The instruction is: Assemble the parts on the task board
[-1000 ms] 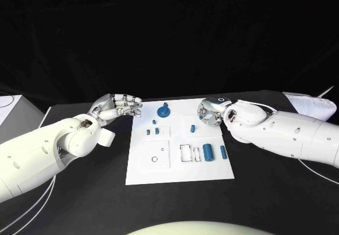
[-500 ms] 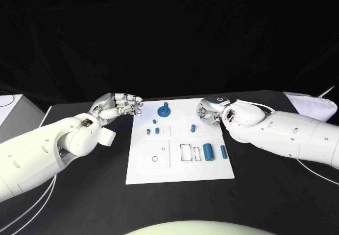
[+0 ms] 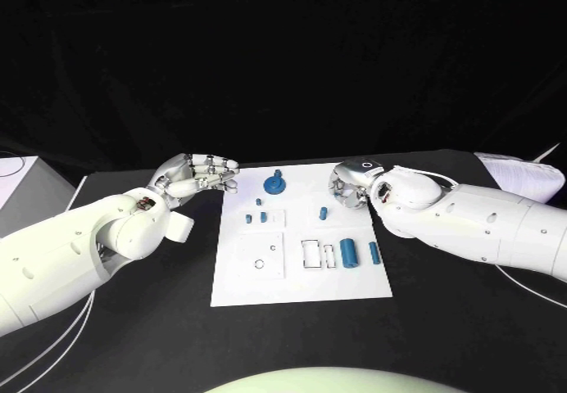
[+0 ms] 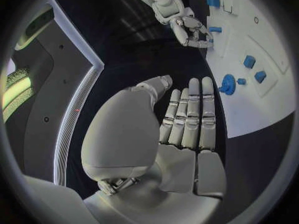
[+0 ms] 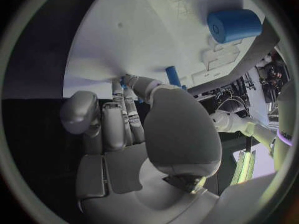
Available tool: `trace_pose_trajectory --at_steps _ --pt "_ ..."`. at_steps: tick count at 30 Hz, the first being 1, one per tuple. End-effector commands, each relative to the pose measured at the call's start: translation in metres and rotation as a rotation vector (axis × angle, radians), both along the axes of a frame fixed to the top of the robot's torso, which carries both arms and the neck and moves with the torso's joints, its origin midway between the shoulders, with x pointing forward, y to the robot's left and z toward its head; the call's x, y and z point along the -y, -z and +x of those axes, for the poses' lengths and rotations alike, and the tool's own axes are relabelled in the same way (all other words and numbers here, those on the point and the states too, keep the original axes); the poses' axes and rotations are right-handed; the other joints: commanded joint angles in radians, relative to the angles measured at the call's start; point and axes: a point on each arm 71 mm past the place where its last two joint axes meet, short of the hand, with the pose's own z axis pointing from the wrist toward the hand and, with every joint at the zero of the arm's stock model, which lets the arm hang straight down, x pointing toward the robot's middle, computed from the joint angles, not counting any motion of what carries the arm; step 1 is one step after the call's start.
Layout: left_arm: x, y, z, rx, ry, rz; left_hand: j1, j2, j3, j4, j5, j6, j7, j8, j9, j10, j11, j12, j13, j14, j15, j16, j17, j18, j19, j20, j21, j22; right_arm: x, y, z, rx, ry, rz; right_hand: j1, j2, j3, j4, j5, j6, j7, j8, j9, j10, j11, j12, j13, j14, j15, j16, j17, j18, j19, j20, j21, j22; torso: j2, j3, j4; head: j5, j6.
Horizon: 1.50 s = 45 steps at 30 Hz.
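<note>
The white task board (image 3: 301, 270) lies mid-table. On it are a round blue knobbed part (image 3: 274, 185), small blue pegs (image 3: 256, 218), a single peg (image 3: 323, 214), a thick blue cylinder (image 3: 349, 252) and a slim one (image 3: 374, 252). My right hand (image 3: 349, 187) hovers at the board's far right corner. In the right wrist view its fingers (image 5: 121, 112) curl down with their tips at the board, near the peg (image 5: 172, 76) and the cylinder (image 5: 233, 26). Whether they pinch anything is hidden. My left hand (image 3: 195, 175) is off the board's far left corner. Its fingers (image 4: 190, 117) are slightly bent and hold nothing.
A white box (image 3: 24, 190) stands at the table's left edge. Pale cloth (image 3: 520, 173) lies at the far right, and thin cables (image 3: 526, 286) run on the black table under the right arm. In the left wrist view the board (image 4: 255, 102) lies beyond the fingertips.
My right hand has edged slightly toward the board's far edge. The left hand has barely moved. The parts have not moved.
</note>
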Motion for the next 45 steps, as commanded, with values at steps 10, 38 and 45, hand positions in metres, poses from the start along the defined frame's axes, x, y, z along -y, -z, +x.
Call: trace_pose_trajectory --at_steps 10,38,45 --pt "0.002 -0.002 -0.001 0.015 0.006 -0.020 0.015 0.005 -0.014 -0.006 -0.001 0.010 0.008 -0.006 -0.003 -0.021 0.001 0.005 0.001 0.003 0.004 -0.020 0.004 -0.003 0.000 0.003 -0.011 -0.002 -0.002 0.003 -0.006 0.067 0.001 -0.027 0.015 0.015 0.025 -0.029 0.018 0.021 -0.002 0.012 0.010 0.051 -0.024 0.008 0.019 0.059 -0.012 0.010 -0.002 -0.014 0.009 -0.004 0.024 0.027 0.000 0.0006 -0.0004 0.000 -0.002" --pt "-0.001 0.000 0.002 0.016 -0.020 -0.020 0.019 0.015 -0.037 -0.009 0.002 0.007 0.022 -0.022 -0.014 -0.047 0.012 0.023 0.002 -0.046 0.022 -0.055 0.010 -0.010 -0.035 0.017 -0.050 -0.019 0.000 -0.028 -0.030 0.144 -0.019 0.165 0.006 0.011 0.029 -0.034 0.016 0.028 -0.003 0.016 0.013 0.061 -0.026 0.008 0.023 0.059 -0.014 0.018 0.002 -0.015 0.008 -0.005 0.038 0.044 -0.003 -0.0013 -0.0026 0.001 0.006" --pt "0.000 0.001 0.002 0.014 -0.052 -0.028 0.020 0.021 -0.037 -0.007 0.005 0.016 0.022 -0.022 -0.016 -0.024 0.009 0.046 0.006 -0.051 0.021 -0.054 0.014 -0.006 -0.033 0.020 -0.060 -0.025 -0.027 -0.035 -0.051 0.122 -0.100 0.220 0.006 0.011 0.029 -0.034 0.016 0.028 -0.003 0.016 0.013 0.061 -0.026 0.007 0.023 0.060 -0.014 0.018 0.003 -0.016 0.009 -0.005 0.039 0.045 -0.007 -0.0012 -0.0070 0.023 0.009"
